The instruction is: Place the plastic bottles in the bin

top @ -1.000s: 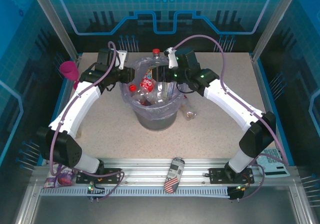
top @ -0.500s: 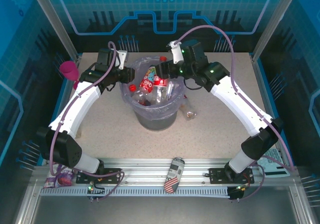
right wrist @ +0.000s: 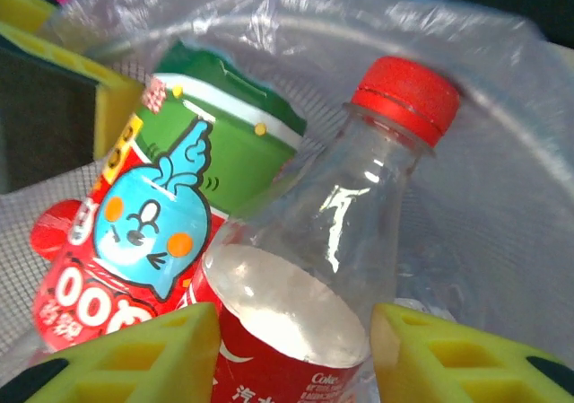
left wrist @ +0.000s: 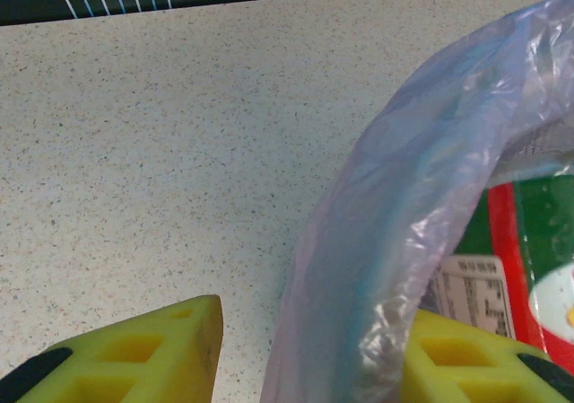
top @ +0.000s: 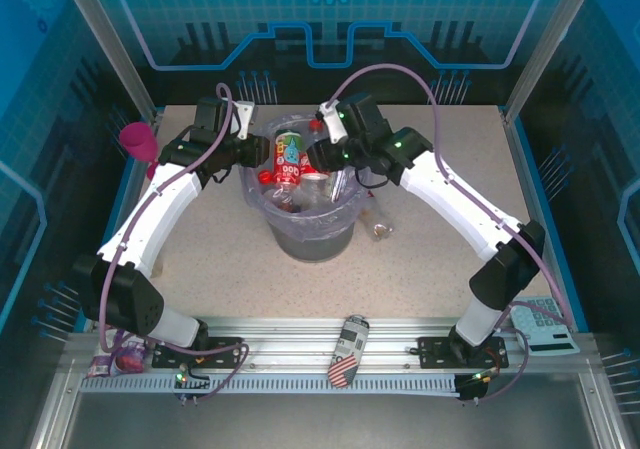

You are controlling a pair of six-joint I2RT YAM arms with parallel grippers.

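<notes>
One red-capped bottle (right wrist: 332,214) between right jaws.

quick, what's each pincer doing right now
left pincer: part open at the rim of the bin
right pincer: around a red-capped bottle, grip cannot be told

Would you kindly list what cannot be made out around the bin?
Bin floor: top view, piled bottles cover it.
Right tool contact with the red-capped bottle: right wrist view, bottom edge cuts it off.
Green-and-red label: left wrist view, lavender bag and the frame edge hide most.
Small bottle beside the bin: top view, too small for detail.
</notes>
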